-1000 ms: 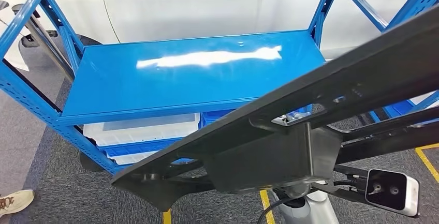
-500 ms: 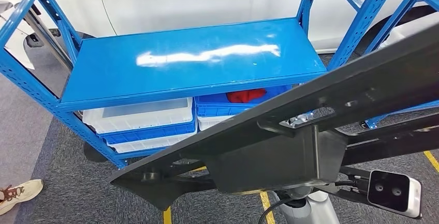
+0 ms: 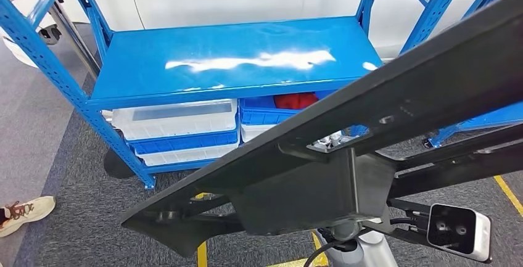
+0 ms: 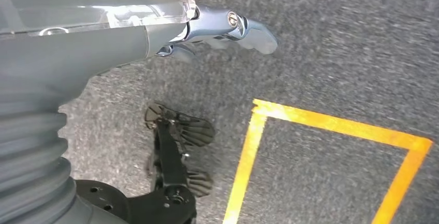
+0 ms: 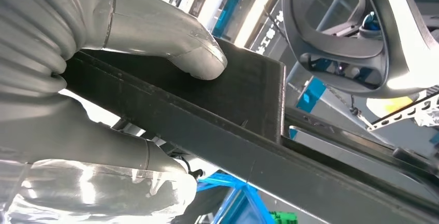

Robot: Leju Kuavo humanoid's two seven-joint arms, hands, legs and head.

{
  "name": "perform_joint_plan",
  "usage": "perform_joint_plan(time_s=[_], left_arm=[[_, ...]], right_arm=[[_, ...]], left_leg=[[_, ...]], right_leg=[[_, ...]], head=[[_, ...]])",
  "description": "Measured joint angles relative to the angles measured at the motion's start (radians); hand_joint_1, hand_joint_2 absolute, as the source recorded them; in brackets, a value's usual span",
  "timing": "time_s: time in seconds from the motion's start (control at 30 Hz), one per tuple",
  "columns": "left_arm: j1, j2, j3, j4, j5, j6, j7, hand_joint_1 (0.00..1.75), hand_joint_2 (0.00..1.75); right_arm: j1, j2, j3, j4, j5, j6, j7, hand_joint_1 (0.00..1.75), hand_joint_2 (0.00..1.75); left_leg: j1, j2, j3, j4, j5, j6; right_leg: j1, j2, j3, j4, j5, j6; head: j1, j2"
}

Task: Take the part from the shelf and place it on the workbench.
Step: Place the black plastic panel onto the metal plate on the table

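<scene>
Grey carpet and yellow tape underfoot, part already off the shelf.
My right robot hand clamps it, long axis slanting across me; left robot hand hangs loose, holding nothing; shelf beyond.

— Shelf status?
— Blue shelf is standing on grey carpet floor, top deck glaring with reflected light. White bins and blue bins are sitting on the lower level.
— Floor?
— Yellow tape lines are running across it.
</scene>
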Motion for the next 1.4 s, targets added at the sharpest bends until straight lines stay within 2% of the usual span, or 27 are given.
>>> perform_joint_plan(time_s=[0.03, 0.07, 0.13, 0.2, 0.27, 0.33, 0.37, 0.43, 0.5, 0.53, 0.57, 0.6, 0.63, 0.7, 0.73, 0.77, 0.87, 0.93, 1.0, 1.03, 1.07, 1.1, 1.17, 1.23, 1.27, 1.33, 1.4], left_arm=[[0.0, 0.0, 0.0, 0.0, 0.001, 0.0, 0.0, 0.0, 1.75], [0.001, 0.0, 0.0, 0.0, 0.001, 0.0, 0.001, 0.0, 1.75], [0.001, -0.001, 0.001, 0.0, 0.001, 0.0, 0.001, 0.0, 1.75], [0.001, -0.004, 0.001, 0.0, 0.001, 0.0, 0.001, 0.0, 1.75], [0.001, -0.006, 0.001, 0.0, 0.001, -0.001, 0.001, 0.0, 1.75], [0.002, -0.007, 0.001, 0.0, 0.0, -0.002, 0.001, 0.0, 1.75], [0.004, -0.008, 0.001, 0.0, -0.001, -0.003, 0.0, 0.0, 1.75], [0.005, -0.008, 0.001, 0.0, -0.003, -0.004, -0.001, 0.0, 1.75], [0.005, -0.009, 0.001, 0.0, -0.003, -0.002, 0.003, 0.0, 1.75], [0.005, -0.009, 0.001, 0.0, -0.004, -0.001, 0.007, 0.0, 1.75], [0.005, -0.009, 0.001, 0.0, -0.004, 0.002, 0.011, 0.0, 1.75], [0.005, -0.009, 0.001, 0.0, -0.004, 0.003, 0.014, 0.0, 1.75], [0.005, -0.009, 0.001, 0.0, -0.003, 0.005, 0.017, 0.0, 1.75], [0.003, -0.009, 0.001, 0.0, -0.003, 0.006, 0.02, 0.0, 1.75], [0.002, -0.009, 0.001, 0.0, -0.002, 0.006, 0.021, 0.0, 1.75], [0.002, -0.009, 0.001, 0.0, -0.002, 0.006, 0.022, 0.0, 1.75], [0.004, -0.012, 0.001, 0.0, -0.004, 0.0, 0.024, 0.0, 1.75], [0.004, -0.014, 0.001, 0.0, -0.007, -0.004, 0.027, 0.0, 1.75], [0.004, -0.015, 0.001, 0.0, -0.008, -0.008, 0.033, 0.0, 1.75], [0.005, -0.015, 0.001, 0.0, -0.009, -0.009, 0.036, 0.0, 1.75], [0.005, -0.015, 0.001, 0.0, -0.01, -0.011, 0.039, 0.0, 1.75], [0.006, -0.015, 0.001, 0.0, -0.011, -0.012, 0.041, 0.0, 1.75], [0.005, -0.017, 0.001, 0.0, -0.014, -0.016, 0.042, 0.0, 1.75], [0.006, -0.019, 0.001, 0.0, -0.018, -0.019, 0.042, 0.0, 1.75], [0.006, -0.019, 0.0, 0.0, -0.019, -0.019, 0.042, 0.0, 1.75], [0.005, -0.019, 0.0, 0.0, -0.021, -0.021, 0.043, 0.0, 1.75], [0.002, -0.02, -0.001, 0.0, -0.027, -0.027, 0.044, 0.0, 1.75]], right_arm=[[0.0, 0.0, 0.003, 0.0, 0.0, -0.005, 0.0, 1.75, 1.75], [0.0, 0.0, 0.006, 0.0, -0.001, -0.007, 0.0, 1.75, 1.75], [-0.001, -0.001, 0.01, 0.001, -0.001, -0.008, -0.001, 1.75, 1.75], [-0.005, -0.001, 0.013, 0.001, -0.001, -0.008, -0.002, 1.75, 1.75], [-0.007, -0.001, 0.014, 0.001, 0.0, -0.008, -0.002, 1.75, 1.75], [-0.007, -0.002, 0.015, 0.001, 0.003, -0.008, -0.003, 1.75, 1.75], [-0.006, -0.001, 0.016, 0.001, 0.005, -0.008, -0.002, 1.75, 1.75], [-0.003, -0.001, 0.016, 0.001, 0.012, -0.006, -0.002, 1.75, 1.75], [0.005, -0.001, 0.016, 0.001, 0.021, -0.004, -0.002, 1.75, 1.75], [0.01, -0.001, 0.016, 0.001, 0.026, -0.002, -0.002, 1.75, 1.75], [0.016, -0.001, 0.016, 0.001, 0.031, -0.001, -0.002, 1.75, 1.75], [0.021, 0.0, 0.016, 0.001, 0.037, 0.003, -0.002, 1.75, 1.75], [0.026, 0.001, 0.015, 0.001, 0.043, 0.009, -0.002, 1.75, 1.75], [0.038, 0.01, 0.008, -0.004, 0.053, 0.029, -0.002, 1.75, 1.75], [0.045, 0.016, 0.003, -0.009, 0.058, 0.039, -0.003, 1.75, 1.75], [0.052, 0.022, -0.003, -0.013, 0.062, 0.046, -0.003, 1.75, 1.75], [0.071, 0.031, -0.019, -0.024, 0.077, 0.051, -0.003, 1.75, 1.75], [0.081, 0.032, -0.028, -0.029, 0.086, 0.048, -0.003, 1.75, 1.75], [0.092, 0.032, -0.036, -0.031, 0.095, 0.04, -0.003, 1.75, 1.75], [0.098, 0.031, -0.041, -0.031, 0.097, 0.036, -0.003, 1.75, 1.75], [0.103, 0.03, -0.047, -0.031, 0.098, 0.034, -0.003, 1.75, 1.75], [0.106, 0.029, -0.054, -0.031, 0.099, 0.034, -0.003, 1.75, 1.75], [0.109, 0.028, -0.07, -0.035, 0.107, 0.042, -0.003, 1.75, 1.75], [0.111, 0.028, -0.088, -0.044, 0.122, 0.055, -0.003, 1.75, 1.75], [0.114, 0.028, -0.098, -0.05, 0.129, 0.06, -0.003, 1.75, 1.75], [0.122, 0.028, -0.114, -0.062, 0.144, 0.066, -0.003, 1.75, 1.75], [0.128, 0.028, -0.124, -0.076, 0.164, 0.063, -0.003, 1.75, 1.75]], left_leg=[[0.0, 0.0, -0.017, 0.003, 0.01, -0.001], [-0.001, 0.0, -0.033, 0.008, 0.019, -0.002], [-0.001, 0.0, -0.062, 0.018, 0.034, -0.007], [-0.003, -0.001, -0.08, 0.025, 0.047, -0.015], [-0.002, -0.001, -0.086, 0.025, 0.061, -0.027], [-0.001, -0.002, -0.089, 0.022, 0.071, -0.039], [0.0, -0.003, -0.096, 0.033, 0.056, -0.044], [0.003, -0.005, -0.125, 0.109, -0.02, -0.053], [0.005, -0.004, -0.16, 0.236, -0.099, -0.063], [0.005, -0.004, -0.166, 0.284, -0.108, -0.066], [0.005, -0.004, -0.159, 0.301, -0.096, -0.069], [0.006, -0.004, -0.133, 0.28, -0.069, -0.069], [0.006, -0.004, -0.089, 0.224, -0.043, -0.067], [0.003, -0.005, 0.009, 0.082, -0.034, -0.058], [0.001, -0.006, 0.039, 0.032, -0.042, -0.052], [-0.001, -0.007, 0.051, 0.008, -0.052, -0.044], [0.002, -0.001, 0.045, -0.002, -0.042, -0.021], [0.006, 0.007, 0.038, -0.006, -0.029, -0.008], [0.004, 0.016, 0.026, -0.004, -0.021, -0.003], [0.003, 0.021, 0.021, -0.002, -0.019, -0.003], [0.002, 0.027, 0.016, 0.0, -0.017, -0.003], [0.002, 0.033, 0.013, 0.002, -0.016, -0.004], [0.0, 0.045, 0.013, 0.006, -0.018, -0.007], [-0.005, 0.058, 0.013, 0.01, -0.021, -0.015], [-0.007, 0.066, 0.012, 0.011, -0.021, -0.02], [-0.009, 0.08, 0.011, 0.012, -0.024, -0.03], [-0.008, 0.06, -0.001, 0.042, -0.049, -0.04]], right_leg=[[0.0, 0.0, 0.0, 0.037, -0.006, 0.002], [-0.001, 0.0, 0.017, 0.041, 0.008, 0.001], [-0.001, 0.0, 0.101, -0.054, 0.057, -0.005], [0.005, 0.0, 0.193, -0.188, 0.06, -0.018], [0.012, 0.001, 0.221, -0.245, 0.047, -0.03], [0.01, -0.001, 0.211, -0.252, 0.065, -0.044], [0.008, -0.002, 0.204, -0.256, 0.075, -0.053], [0.005, -0.005, 0.184, -0.263, 0.096, -0.065], [0.006, -0.005, 0.16, -0.262, 0.114, -0.068], [0.006, -0.006, 0.148, -0.26, 0.122, -0.068], [0.006, -0.006, 0.135, -0.257, 0.13, -0.066], [0.006, -0.006, 0.124, -0.254, 0.136, -0.064], [0.006, -0.006, 0.114, -0.249, 0.141, -0.061], [0.008, -0.006, 0.1, -0.24, 0.149, -0.053], [0.009, -0.007, 0.096, -0.236, 0.153, -0.048], [0.01, -0.008, 0.094, -0.235, 0.157, -0.042], [0.009, -0.005, 0.087, -0.222, 0.155, -0.025], [0.006, -0.001, 0.055, -0.148, 0.101, -0.015], [0.003, 0.001, 0.0, -0.015, 0.028, -0.007], [0.002, 0.001, -0.017, 0.033, 0.01, -0.004], [0.002, 0.0, -0.017, 0.048, 0.011, -0.004], [0.002, -0.002, 0.003, 0.022, 0.03, -0.005], [0.005, -0.024, 0.082, -0.111, 0.084, -0.013], [0.015, -0.051, 0.135, -0.215, 0.11, -0.028], [0.019, -0.056, 0.141, -0.233, 0.11, -0.035], [0.019, -0.041, 0.137, -0.237, 0.114, -0.046], [0.013, -0.024, 0.136, -0.244, 0.121, -0.057]], head=[[0.0, 0.0], [0.0, 0.0], [0.0, 0.0], [0.0, 0.0], [0.0, 0.0], [0.0, 0.0], [0.0, 0.0], [0.0, 0.0], [0.0, 0.0], [0.0, 0.0], [0.0, 0.0], [0.0, 0.0], [0.0, 0.0], [0.0, 0.0], [0.0, 0.0], [0.0, 0.0], [0.0, 0.0], [0.0, 0.0], [0.0, 0.0], [0.0, 0.0], [0.0, 0.0], [0.0, 0.0], [0.0, 0.0], [0.0, 0.0], [0.0, 0.0], [0.0, 0.0], [0.0, 0.0]])
